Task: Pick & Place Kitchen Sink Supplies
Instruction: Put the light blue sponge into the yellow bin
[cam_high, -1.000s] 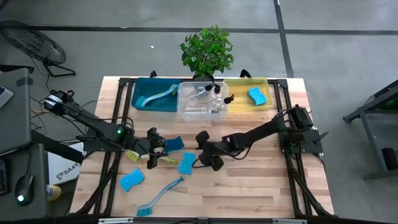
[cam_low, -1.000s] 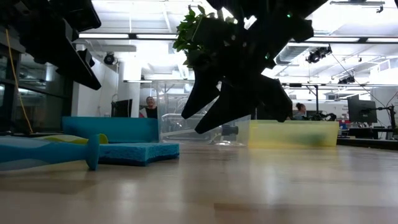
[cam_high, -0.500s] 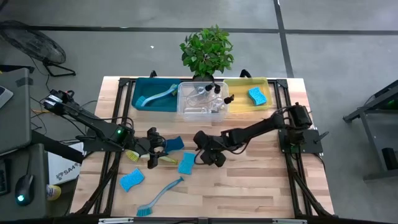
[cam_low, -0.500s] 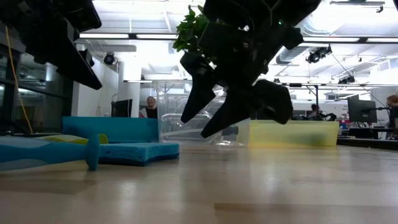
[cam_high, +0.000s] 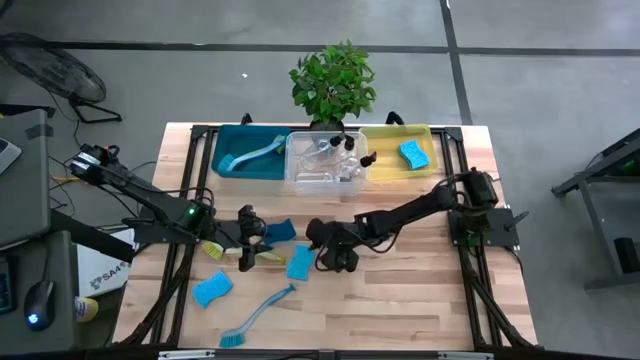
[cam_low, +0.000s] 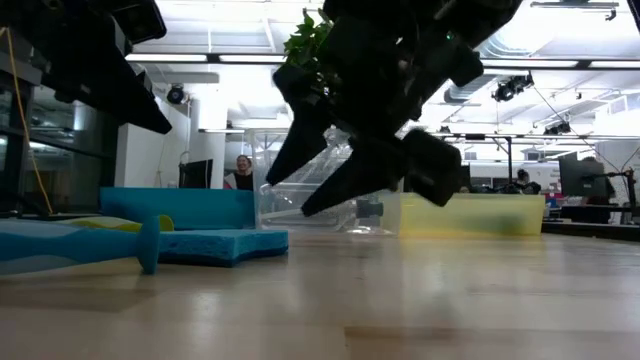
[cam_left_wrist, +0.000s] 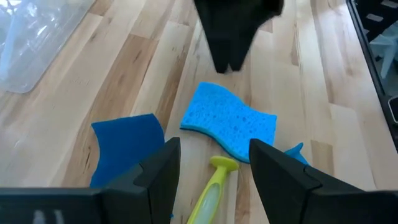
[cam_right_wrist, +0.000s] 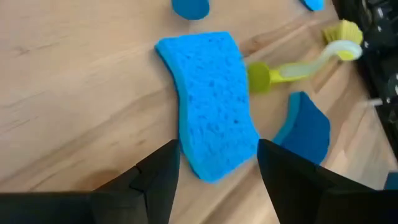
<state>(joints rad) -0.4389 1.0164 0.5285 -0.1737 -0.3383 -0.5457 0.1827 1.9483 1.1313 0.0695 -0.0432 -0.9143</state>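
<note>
The right gripper (cam_high: 322, 254) hangs over the middle of the bench (cam_high: 400, 310), fingers spread and empty, just beside a wavy-edged blue sponge (cam_high: 299, 262) lying flat on the wood. In the right wrist view that sponge (cam_right_wrist: 211, 102) lies between and just ahead of the 2 dark fingers (cam_right_wrist: 155, 180), not touched by either. In the low view the right gripper (cam_low: 340, 180) is held clear above the bench top.

The left gripper (cam_high: 247, 238) hangs nearer the left edge of the bench, also spread and holding nothing. Under it lies a yellow-green dish brush (cam_high: 235, 254); in the left wrist view its handle end (cam_left_wrist: 214, 180) shows between the left fingers (cam_left_wrist: 158, 171), without contact that can be made out. A darker blue sponge (cam_high: 279, 231) lies just beside the left gripper, toward the bench's far edge.

A 3rd blue sponge (cam_high: 211, 289) rests near the front left corner, and a blue dish brush (cam_high: 256, 315) lies close to the front edge.

Along the far edge stand 3 bins in a row: a teal bin (cam_high: 222, 150) with a blue brush (cam_high: 250, 155) in it, a clear bin (cam_high: 300, 180) with pump bottles (cam_high: 335, 150), and a yellow bin (cam_high: 385, 165) with 1 blue sponge (cam_high: 413, 154). A potted plant (cam_high: 333, 82) stands behind the clear bin.
</note>
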